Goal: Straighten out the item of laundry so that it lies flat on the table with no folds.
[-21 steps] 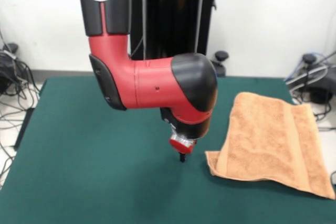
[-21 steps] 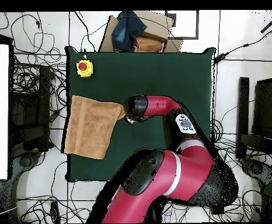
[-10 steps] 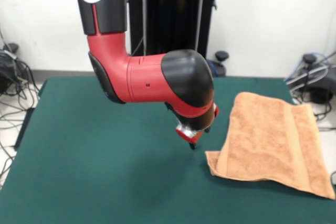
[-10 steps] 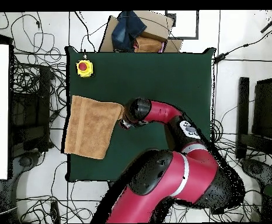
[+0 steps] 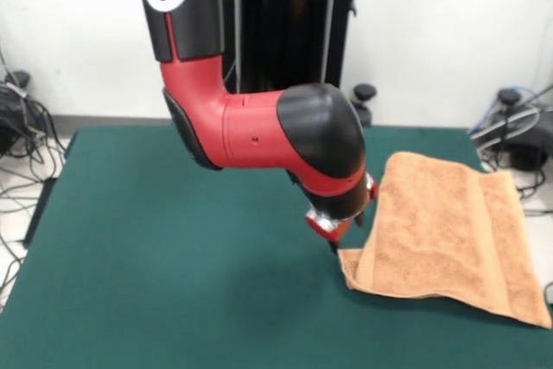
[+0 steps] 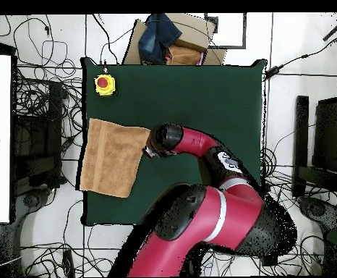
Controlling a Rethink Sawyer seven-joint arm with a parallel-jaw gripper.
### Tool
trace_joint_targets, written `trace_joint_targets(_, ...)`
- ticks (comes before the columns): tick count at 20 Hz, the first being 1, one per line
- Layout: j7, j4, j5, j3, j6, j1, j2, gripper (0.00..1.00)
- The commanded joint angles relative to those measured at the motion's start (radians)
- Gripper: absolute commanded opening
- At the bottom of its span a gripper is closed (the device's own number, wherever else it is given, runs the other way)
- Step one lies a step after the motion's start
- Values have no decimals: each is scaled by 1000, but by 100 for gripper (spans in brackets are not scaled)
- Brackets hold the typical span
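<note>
Towel corner lying just beside the jaws, grasp not yet made.

Towel (image 5: 449,235) is lying on the desk (image 5: 155,265) toward one side edge, folded over on itself so one layer is covering another, with its long axis running roughly along that edge in the overhead view. Jaws (image 5: 333,244) are hanging low over the green surface at the folded corner that is pointing toward the desk's middle; the cloth is spreading away from them toward the edge. The jaws are released, not clenched. Judgement: the next move is depending on catching that near corner and pulling the upper layer outward.
</note>
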Motion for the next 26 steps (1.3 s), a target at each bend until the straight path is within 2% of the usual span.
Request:
trace_joint_targets(1, 514, -73, 144, -77, -146, 60, 122, 100)
trace_joint_targets(5, 573, -171, 223, -166, -135, 71, 150, 100)
trace_joint_targets(10, 528, -178, 246, -147, -107, 27, 138, 100)
trace_joint_targets(16, 521, -153, 200, -138, -95, -7, 99, 100)
trace_joint_targets(20, 478, -185, 172, -143, -69, -19, 104, 100)
trace_joint_targets(24, 452, -235, 119, -204, -13, 18, 96, 100)
trace_joint_targets(26, 435, -253, 107, -199, -9, 18, 107, 100)
